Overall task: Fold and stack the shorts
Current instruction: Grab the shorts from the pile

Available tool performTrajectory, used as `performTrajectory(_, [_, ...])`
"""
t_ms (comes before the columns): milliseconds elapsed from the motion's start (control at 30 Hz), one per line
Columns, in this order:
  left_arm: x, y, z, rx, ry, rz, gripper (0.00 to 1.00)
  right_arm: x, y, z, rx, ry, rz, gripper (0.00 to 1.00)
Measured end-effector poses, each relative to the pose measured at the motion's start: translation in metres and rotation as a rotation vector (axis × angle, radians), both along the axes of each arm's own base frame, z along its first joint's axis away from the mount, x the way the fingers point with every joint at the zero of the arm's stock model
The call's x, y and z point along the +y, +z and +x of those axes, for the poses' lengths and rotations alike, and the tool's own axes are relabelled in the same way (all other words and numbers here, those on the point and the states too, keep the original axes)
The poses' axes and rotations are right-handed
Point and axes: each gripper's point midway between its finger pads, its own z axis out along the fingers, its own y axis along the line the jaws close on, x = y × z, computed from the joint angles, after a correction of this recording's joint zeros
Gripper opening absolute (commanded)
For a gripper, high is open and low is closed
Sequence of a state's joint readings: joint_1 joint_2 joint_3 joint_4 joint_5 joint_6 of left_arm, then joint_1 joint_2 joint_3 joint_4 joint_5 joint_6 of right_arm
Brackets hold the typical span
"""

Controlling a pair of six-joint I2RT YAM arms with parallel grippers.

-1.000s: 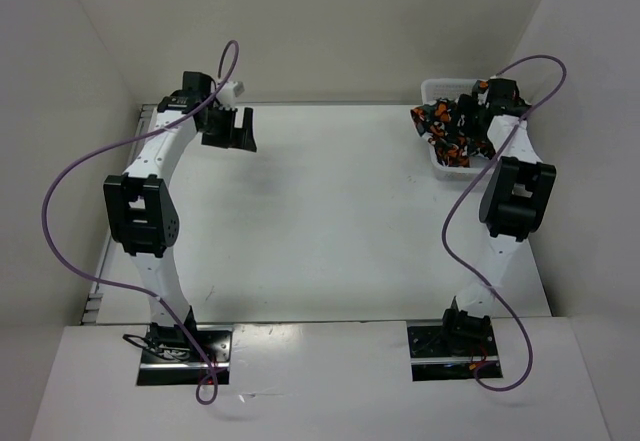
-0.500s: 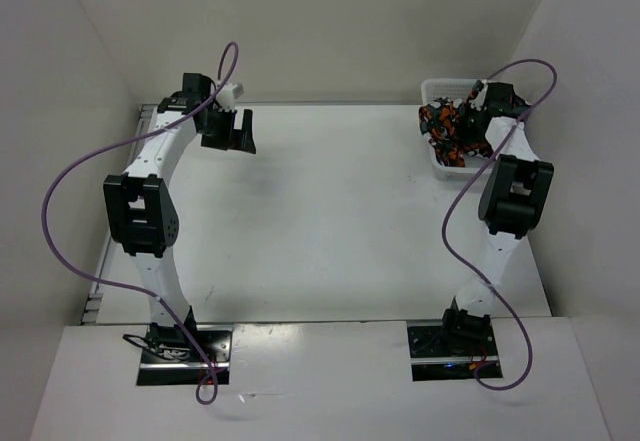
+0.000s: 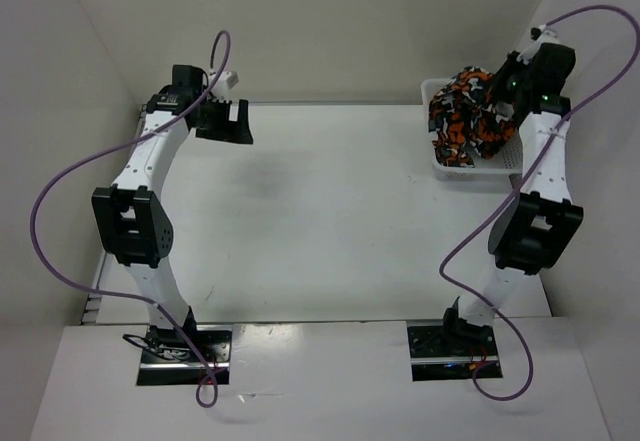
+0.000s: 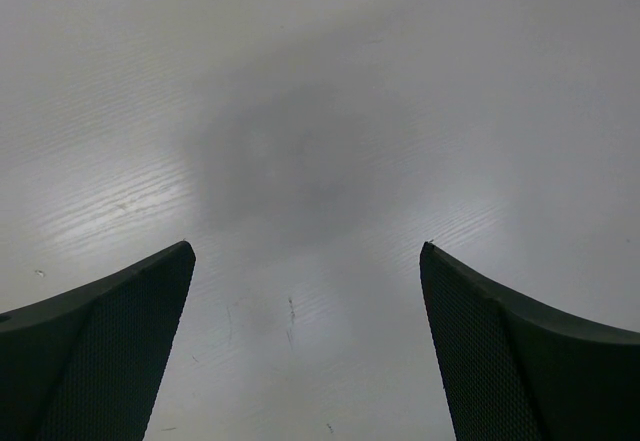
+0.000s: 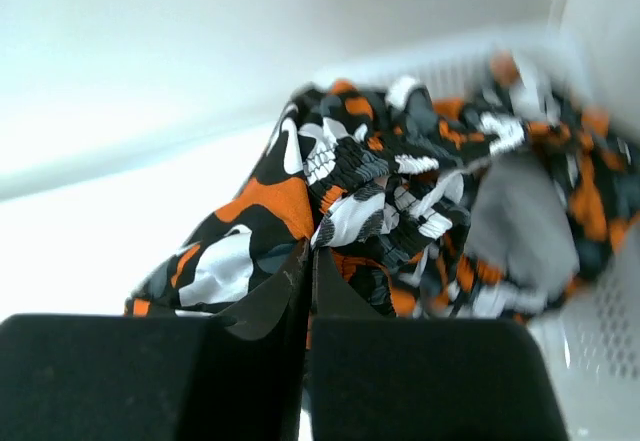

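Shorts [image 3: 463,118]: camouflage print in orange, black, grey and white; bunched, hanging over the white mesh basket [image 3: 432,88] at the far right corner of the table [image 3: 330,211].
Right gripper [image 5: 310,257]: jaws pressed together, pinching a fold of the shorts.
Left gripper [image 4: 307,251]: jaws spread wide, holding nothing, above bare tabletop at far left.

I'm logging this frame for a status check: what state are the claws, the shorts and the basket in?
left claw: open, holding nothing.
right claw: shut, pinching the shorts.
shorts: bunched, unfolded, hanging from the right claw over the basket.
basket: upright, shorts partly inside.
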State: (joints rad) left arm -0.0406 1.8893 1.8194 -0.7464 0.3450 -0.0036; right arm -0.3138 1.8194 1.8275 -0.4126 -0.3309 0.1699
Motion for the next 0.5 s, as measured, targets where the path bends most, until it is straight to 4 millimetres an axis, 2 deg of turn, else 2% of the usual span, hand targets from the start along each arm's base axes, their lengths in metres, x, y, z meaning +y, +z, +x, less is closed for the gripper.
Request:
performTrajectory(100, [0.000,0.012,0.000,-0.033,0.000,-0.001,1.00,0.006,0.063,-0.009,-0.142,-0.004,-0.019,0.00])
performTrajectory(233, [-0.001,0.022,-0.001,-0.060,-0.001,-0.003,1.00,0.021,0.137,-0.023,-0.316,-0.002,-0.070,0.00])
performTrajectory(333, [-0.001,0.026,0.000,-0.072,-0.002,-0.004,1.00,0.057,0.193,-0.029,-0.454,0.039,-0.117,0.00])
performTrajectory(400, [-0.001,0.029,0.001,-0.081,-0.002,-0.004,1.00,0.096,0.230,-0.035,-0.550,0.100,-0.136,0.00])
performTrajectory(500, [-0.001,0.036,0.004,-0.105,-0.002,-0.005,1.00,0.156,0.290,-0.055,-0.702,0.190,-0.148,0.00])
